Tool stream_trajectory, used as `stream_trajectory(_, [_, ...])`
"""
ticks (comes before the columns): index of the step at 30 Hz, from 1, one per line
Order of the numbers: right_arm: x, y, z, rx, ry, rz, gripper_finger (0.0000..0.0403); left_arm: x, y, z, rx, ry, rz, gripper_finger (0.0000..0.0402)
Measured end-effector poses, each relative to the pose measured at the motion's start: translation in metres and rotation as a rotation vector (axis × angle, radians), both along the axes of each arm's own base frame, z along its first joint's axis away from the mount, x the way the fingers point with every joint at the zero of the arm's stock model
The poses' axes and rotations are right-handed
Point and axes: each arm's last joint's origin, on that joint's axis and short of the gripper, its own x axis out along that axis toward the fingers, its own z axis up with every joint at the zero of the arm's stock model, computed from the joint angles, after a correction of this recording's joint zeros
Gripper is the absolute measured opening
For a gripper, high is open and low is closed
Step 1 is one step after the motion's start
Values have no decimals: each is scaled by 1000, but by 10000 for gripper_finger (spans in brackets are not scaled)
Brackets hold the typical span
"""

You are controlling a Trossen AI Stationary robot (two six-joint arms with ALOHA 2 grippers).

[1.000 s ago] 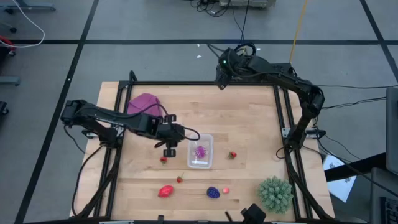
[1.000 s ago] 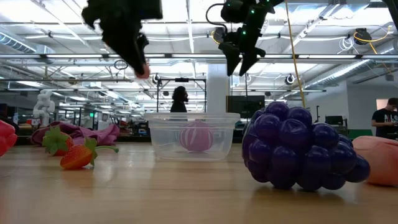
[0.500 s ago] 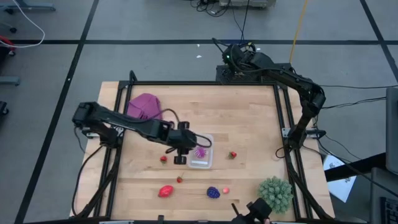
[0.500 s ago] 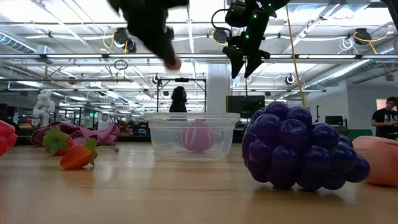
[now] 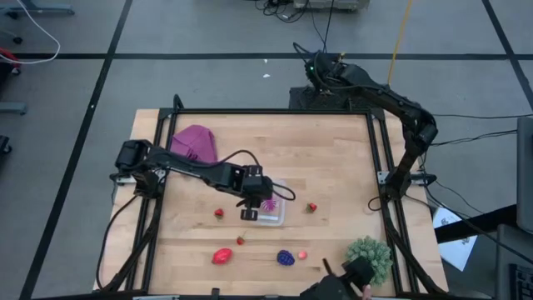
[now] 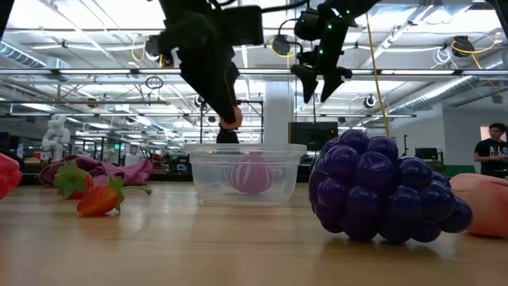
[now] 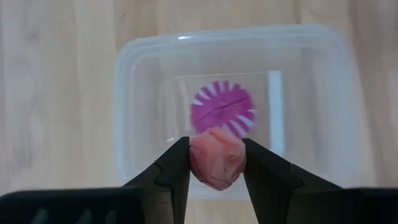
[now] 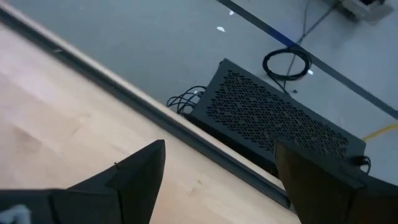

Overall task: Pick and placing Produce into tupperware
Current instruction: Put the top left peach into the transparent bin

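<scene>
Light wooden worktop (image 5: pixel 333 158) in a black frame, grey floor around it; open hall with ceiling lights behind. Clear tupperware (image 5: pixel 271 214) sits mid-worktop, a spiky magenta fruit (image 7: pixel 222 108) inside. Left hand (image 7: pixel 216 163) hangs directly above the tupperware, fingers clamped on a pink berry (image 7: pixel 217 157). Right hand (image 6: pixel 321 82) is raised beyond the tupperware's far side, fingers spread wide, holding nothing.

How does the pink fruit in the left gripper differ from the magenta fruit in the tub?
The pink fruit is pale and plain; the magenta fruit is vivid with white stripes. The pink fruit is clamped in the left gripper above the tupperware; the magenta fruit rests free on its floor. The magenta fruit is larger.
</scene>
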Motion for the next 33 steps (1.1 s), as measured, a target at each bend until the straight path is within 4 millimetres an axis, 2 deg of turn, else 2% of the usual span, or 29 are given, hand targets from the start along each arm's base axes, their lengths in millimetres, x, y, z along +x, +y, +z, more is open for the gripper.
stream_trajectory(5, [-11, -10, -1, 12, -4, -57, 293, 2, 17, -2, 3, 11, 39, 129])
stream_trajectory(11, [-13, -12, -1, 13, -2, -64, 293, 8, 33, -12, -27, 23, 71, 129])
stream_trajectory(26, [-12, -13, 0, -4, -2, -43, 293, 16, 33, -40, -56, 88, 44, 129])
stream_trajectory(33, [-11, -13, 1, -6, -8, -42, 293, 18, 34, -42, -56, 83, 45, 129])
